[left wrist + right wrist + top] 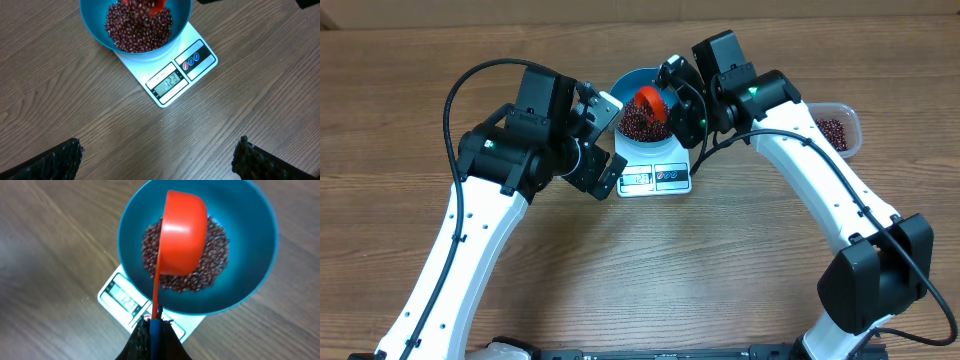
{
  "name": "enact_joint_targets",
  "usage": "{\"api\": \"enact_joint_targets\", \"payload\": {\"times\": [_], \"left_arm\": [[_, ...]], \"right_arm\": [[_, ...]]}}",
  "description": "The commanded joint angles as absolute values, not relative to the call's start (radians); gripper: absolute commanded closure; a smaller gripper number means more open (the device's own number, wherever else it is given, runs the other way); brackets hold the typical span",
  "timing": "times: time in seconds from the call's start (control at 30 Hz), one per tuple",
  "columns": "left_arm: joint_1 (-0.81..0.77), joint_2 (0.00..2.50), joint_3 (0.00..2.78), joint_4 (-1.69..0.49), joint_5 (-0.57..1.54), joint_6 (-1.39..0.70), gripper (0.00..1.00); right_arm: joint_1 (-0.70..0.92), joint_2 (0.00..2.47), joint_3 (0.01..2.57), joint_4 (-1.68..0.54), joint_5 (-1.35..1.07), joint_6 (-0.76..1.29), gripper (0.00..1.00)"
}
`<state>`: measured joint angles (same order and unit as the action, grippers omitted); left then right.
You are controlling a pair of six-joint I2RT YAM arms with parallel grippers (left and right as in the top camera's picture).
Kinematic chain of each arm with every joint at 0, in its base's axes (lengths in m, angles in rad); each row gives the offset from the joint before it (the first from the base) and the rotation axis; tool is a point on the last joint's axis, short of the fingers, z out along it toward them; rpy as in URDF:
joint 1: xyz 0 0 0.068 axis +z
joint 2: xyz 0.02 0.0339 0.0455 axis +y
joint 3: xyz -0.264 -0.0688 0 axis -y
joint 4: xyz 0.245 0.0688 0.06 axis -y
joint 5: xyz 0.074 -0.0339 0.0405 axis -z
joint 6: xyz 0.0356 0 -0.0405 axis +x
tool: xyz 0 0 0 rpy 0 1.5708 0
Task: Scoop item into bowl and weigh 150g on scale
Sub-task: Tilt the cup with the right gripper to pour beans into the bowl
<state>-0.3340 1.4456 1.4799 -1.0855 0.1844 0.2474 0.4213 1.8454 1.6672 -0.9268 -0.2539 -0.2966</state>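
A teal bowl (pixel 255 255) stands on the white scale (pixel 200 67), whose display (pixel 170 80) shows digits. Dark red-brown beans (pixel 137 30) fill the bowl's bottom. My right gripper (pixel 154 322) is shut on the blue-sleeved handle of a red scoop (pixel 184 235). The scoop is tipped mouth-down just above the beans (pixel 217 260) inside the bowl. My left gripper (pixel 160 147) hangs open over bare wood in front of the scale, with nothing between its fingers. Overhead, the scoop (pixel 652 103) sits over the bowl (pixel 632 76), between both wrists.
A clear plastic tub (pixel 850 120) with more beans (pixel 832 131) stands at the far right, beyond the right arm. Both arms lean in over the scale (pixel 655 177) from left and right. Wood table surface lies all around.
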Motion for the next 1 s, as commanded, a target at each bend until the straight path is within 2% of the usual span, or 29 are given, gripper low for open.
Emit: {"api": "enact_joint_targets", "payload": {"times": [0.0, 0.23, 0.57, 0.97], "left_arm": [[-0.341, 1.438, 1.495, -1.085, 0.199, 0.273, 0.00], [-0.341, 1.438, 1.495, -1.085, 0.199, 0.273, 0.00], [-0.341, 1.438, 1.495, -1.085, 0.199, 0.273, 0.00], [-0.341, 1.438, 1.495, -1.085, 0.199, 0.273, 0.00]], "right_arm": [[0.426, 1.814, 1.700, -0.918, -0.226, -0.277, 0.96], [0.431, 1.814, 1.700, -0.916, -0.199, -0.277, 0.96], [0.523, 1.814, 1.700, -0.908, 0.052, -0.277, 0.96], [0.524, 1.814, 1.700, -0.899, 0.052, -0.262, 0.96]]}}
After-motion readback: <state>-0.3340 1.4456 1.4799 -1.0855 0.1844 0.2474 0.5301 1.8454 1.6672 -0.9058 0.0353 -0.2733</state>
